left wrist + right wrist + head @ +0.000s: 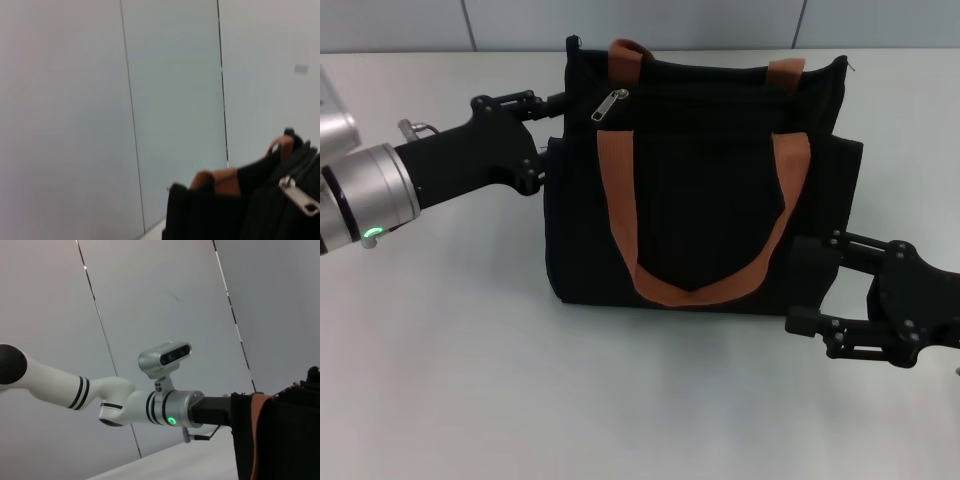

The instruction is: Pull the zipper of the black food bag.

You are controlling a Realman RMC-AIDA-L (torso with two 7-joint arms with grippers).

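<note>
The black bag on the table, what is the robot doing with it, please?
The robot works on the black food bag, which stands upright on the white table. The left gripper is at the bag's left upper corner, close to the zipper, whose silver pull tab hangs free, not gripped. The right gripper is at the bag's lower right side, its fingers spread about that edge. The zipper's pull sits near the bag's left end.

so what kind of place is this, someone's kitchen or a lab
Most likely a lab or test room, not a kitchen. The black food bag sits alone on a plain white table, the walls behind are bare grey panels, and robot arms flank it: left gripper, right gripper.
</note>
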